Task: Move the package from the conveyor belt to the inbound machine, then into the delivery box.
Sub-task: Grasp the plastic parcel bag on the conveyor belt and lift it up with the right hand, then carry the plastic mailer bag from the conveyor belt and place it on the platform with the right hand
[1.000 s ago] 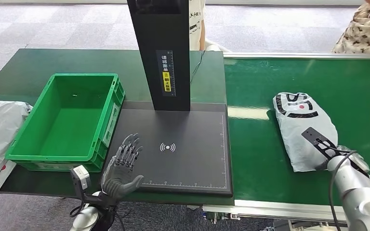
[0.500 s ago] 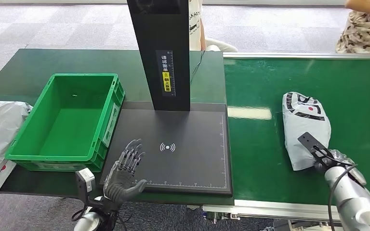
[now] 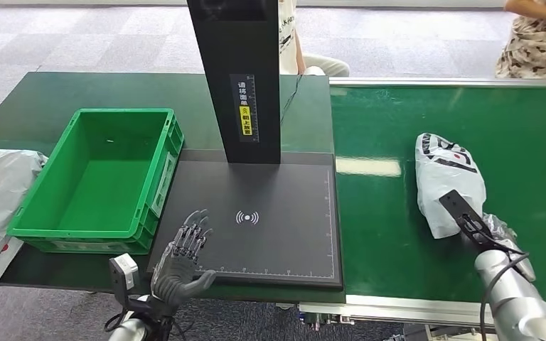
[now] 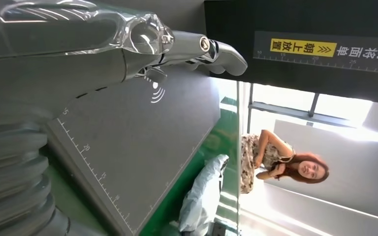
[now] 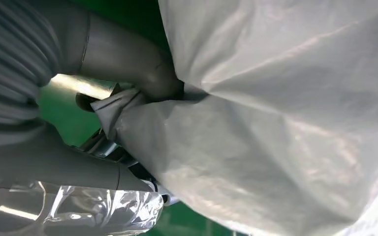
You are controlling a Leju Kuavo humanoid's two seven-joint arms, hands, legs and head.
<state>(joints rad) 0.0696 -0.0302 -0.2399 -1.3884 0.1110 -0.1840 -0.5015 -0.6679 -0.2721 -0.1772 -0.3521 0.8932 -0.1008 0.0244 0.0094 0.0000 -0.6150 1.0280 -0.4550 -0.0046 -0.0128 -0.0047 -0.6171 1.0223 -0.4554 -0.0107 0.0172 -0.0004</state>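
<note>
On the green conveyor belt [image 3: 398, 234], the right hand [image 3: 485, 227] grips the near end of the grey package [image 3: 444, 181], while the left hand [image 3: 185, 249], fingers spread and holding nothing, hovers over the black inbound machine [image 3: 277, 220] beside the green delivery box [image 3: 64, 227], grey carpet [image 3: 78, 35] beyond.

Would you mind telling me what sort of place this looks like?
Probably a parcel-sorting station: a green conveyor belt carrying a grey plastic mailer package, a black scanning platform, and a green plastic crate.
</note>
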